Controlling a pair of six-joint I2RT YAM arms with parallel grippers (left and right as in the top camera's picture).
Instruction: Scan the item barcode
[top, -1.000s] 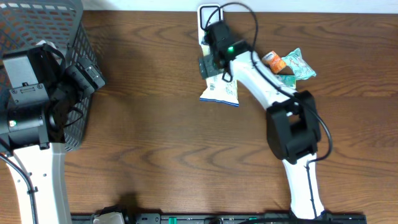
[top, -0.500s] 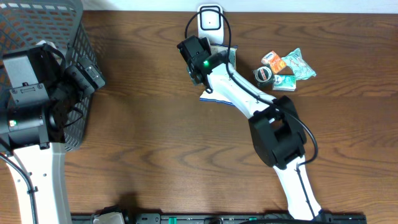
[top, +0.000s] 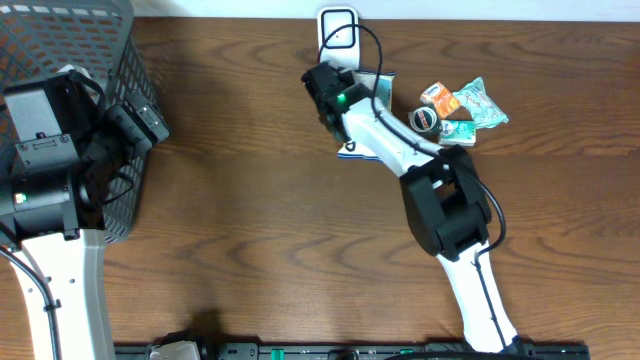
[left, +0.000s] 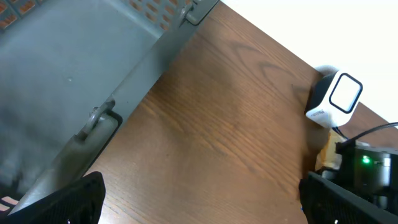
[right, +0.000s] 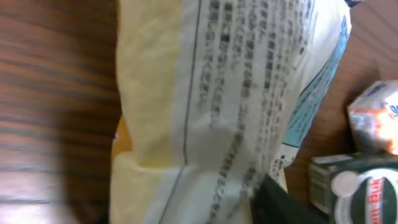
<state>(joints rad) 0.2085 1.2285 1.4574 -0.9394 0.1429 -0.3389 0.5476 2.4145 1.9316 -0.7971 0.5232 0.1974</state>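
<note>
Two pincers show. The right pincer (top: 323, 90) sits at upper centre of the overhead view, pressed close over a pale snack bag (right: 236, 93) covered in printed text; whether its jaws are clamped on the bag cannot be told. The bag lies under the arm, just below the white scanner (top: 338, 28) at the top edge of the desk (top: 250, 200). Right of the bag, a small dark green container with a round label, an orange packet (top: 440, 97) and a green packet (top: 482, 102) lie close together. Far left, the left pincer (left: 199, 186) hangs with its fingers wide apart, holding nothing, beside a grey mesh basket (top: 125, 60).
</note>
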